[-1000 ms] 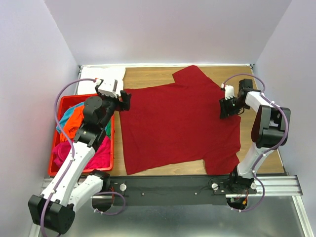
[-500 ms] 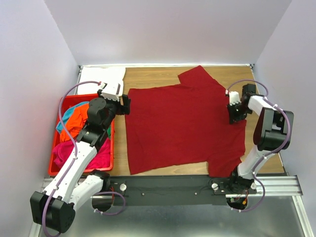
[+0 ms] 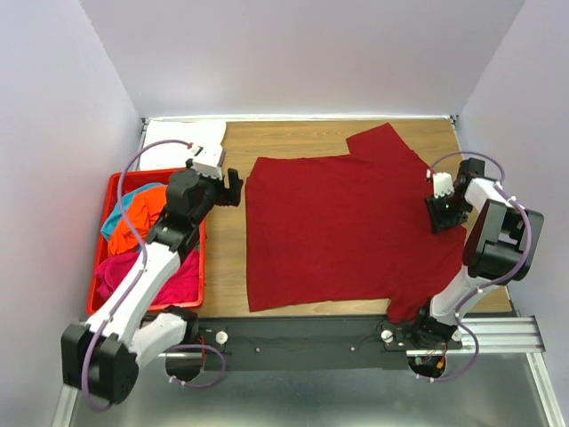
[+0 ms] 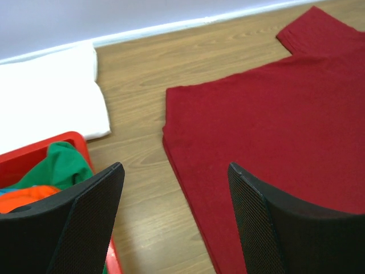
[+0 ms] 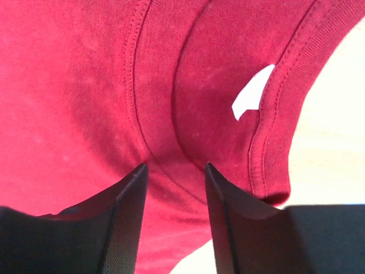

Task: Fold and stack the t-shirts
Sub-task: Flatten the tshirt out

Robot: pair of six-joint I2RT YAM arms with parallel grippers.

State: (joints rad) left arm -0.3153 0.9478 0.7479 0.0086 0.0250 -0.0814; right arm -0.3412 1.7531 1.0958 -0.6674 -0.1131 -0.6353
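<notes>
A dark red t-shirt (image 3: 347, 231) lies spread flat on the wooden table, with its collar at the right. My right gripper (image 3: 442, 213) sits on the collar. In the right wrist view its jaws (image 5: 173, 166) stand narrowly apart with the collar cloth (image 5: 171, 125) between them, beside a white label (image 5: 251, 97). My left gripper (image 3: 235, 187) is open and empty, just left of the shirt's left edge (image 4: 171, 142), over bare wood (image 4: 174, 166). A folded white t-shirt (image 3: 182, 142) lies at the back left.
A red plastic bin (image 3: 142, 311) at the left holds orange (image 3: 138, 213), magenta (image 3: 178, 280), teal (image 3: 120, 205) and green (image 4: 51, 165) shirts. The shirt's near right sleeve hangs over the table's front edge (image 3: 409, 307). Walls enclose the table.
The red shirt has slid to the right together with my right gripper. My left gripper has stayed open, and the shirt's left edge has pulled away from it.
</notes>
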